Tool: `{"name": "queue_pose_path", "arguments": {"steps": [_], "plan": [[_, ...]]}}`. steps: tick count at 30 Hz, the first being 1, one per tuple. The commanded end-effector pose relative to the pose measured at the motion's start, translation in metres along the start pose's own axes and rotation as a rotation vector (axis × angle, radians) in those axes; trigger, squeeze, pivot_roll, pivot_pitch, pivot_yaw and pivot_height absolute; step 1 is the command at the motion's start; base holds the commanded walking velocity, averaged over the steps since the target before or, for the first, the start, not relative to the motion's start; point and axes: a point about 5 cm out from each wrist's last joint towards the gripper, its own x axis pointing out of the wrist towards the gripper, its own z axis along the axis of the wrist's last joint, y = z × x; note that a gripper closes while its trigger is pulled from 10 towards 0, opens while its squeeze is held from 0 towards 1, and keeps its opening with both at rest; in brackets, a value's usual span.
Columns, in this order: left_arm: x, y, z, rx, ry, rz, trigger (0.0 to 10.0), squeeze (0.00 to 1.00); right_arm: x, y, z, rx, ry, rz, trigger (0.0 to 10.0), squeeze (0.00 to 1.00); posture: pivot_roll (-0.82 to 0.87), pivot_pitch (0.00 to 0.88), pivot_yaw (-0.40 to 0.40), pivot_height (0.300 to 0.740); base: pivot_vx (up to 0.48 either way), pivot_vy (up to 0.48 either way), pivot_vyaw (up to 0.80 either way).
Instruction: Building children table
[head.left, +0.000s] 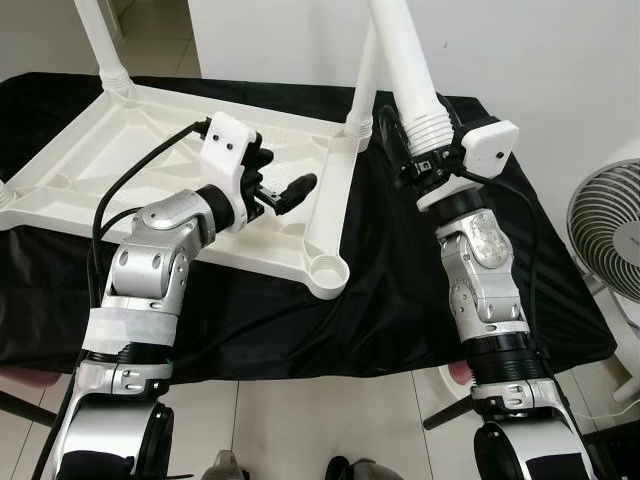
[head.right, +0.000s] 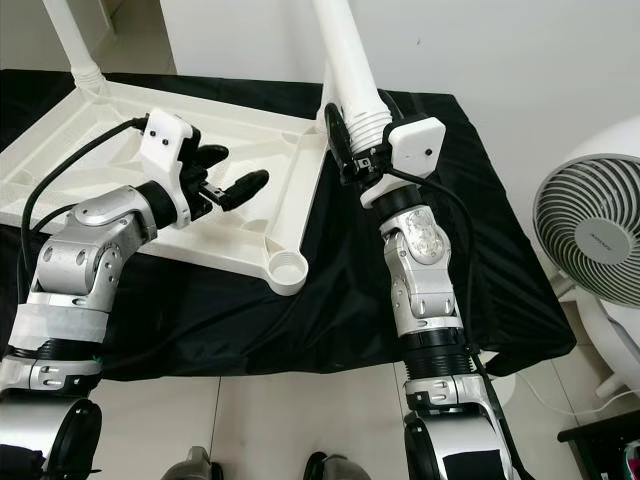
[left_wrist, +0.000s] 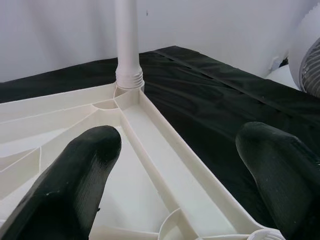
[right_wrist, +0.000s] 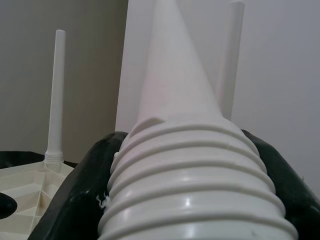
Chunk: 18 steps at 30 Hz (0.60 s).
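A white plastic tabletop (head.left: 150, 160) lies upside down on a desk (head.left: 400, 300) draped in black cloth, its ribbed underside facing up. Three legs are screwed in and stand upright: one at the far left corner (head.left: 100, 40), one at the far right corner (head.left: 365, 75), one at the near left corner. The near right corner socket (head.left: 325, 268) is bare and sits near the desk's middle.

The left hand (head.left: 280, 192) hovers over the tabletop's right side, its two black fingers (left_wrist: 75, 180) spread wide apart with nothing between them, pointing along the right rim toward the far right leg.

The right hand (head.right: 350, 145) is raised over the right part of the desk, just right of the tabletop, with its fingers closed around the threaded end of a loose leg (head.right: 345, 50). That leg tilts up and to the left, its ridged collar seated between the fingers.

A white fan (head.right: 590, 235) stands on the floor to the right of the desk.
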Motion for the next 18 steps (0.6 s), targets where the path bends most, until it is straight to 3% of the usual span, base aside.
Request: {"name": "queue_pose_path", "arguments": {"steps": [1, 2, 3, 5, 10, 18], "plan": [[0.005, -0.001, 0.006, -0.133, 0.001, -0.105, 10.0, 0.0, -0.009, 0.006, -0.002, -0.021, 0.016, 0.044, 10.0, 0.0, 0.12, 0.086, -0.056, 0.74, 0.0, 0.0, 0.0], [0.01, 0.001, 0.011, -0.258, -0.006, -0.138, 10.0, 0.0, -0.015, 0.009, -0.008, -0.024, 0.043, 0.071, 10.0, 0.0, 0.12, 0.085, -0.055, 0.74, 0.0, 0.0, 0.0], [0.01, 0.001, 0.011, -0.258, -0.006, -0.138, 10.0, 0.0, -0.015, 0.009, -0.008, -0.024, 0.043, 0.071, 10.0, 0.0, 0.12, 0.085, -0.055, 0.74, 0.0, 0.0, 0.0], [0.016, 0.003, 0.02, -0.392, -0.02, -0.187, 10.0, 0.0, -0.024, 0.014, -0.014, -0.026, 0.073, 0.105, 10.0, 0.0, 0.12, 0.085, -0.055, 0.74, 0.0, 0.0, 0.0], [0.021, 0.005, 0.023, -0.41, -0.013, -0.186, 10.0, 0.0, -0.03, 0.019, -0.018, -0.012, 0.099, 0.133, 10.0, 0.0, 0.11, 0.078, -0.053, 0.74, 0.0, 0.0, 0.0], [0.028, 0.006, 0.026, -0.551, -0.022, -0.212, 10.0, 0.0, -0.041, 0.031, -0.023, 0.005, 0.141, 0.188, 10.0, 0.0, 0.09, 0.068, -0.043, 0.74, 0.0, 0.0, 0.0]]}}
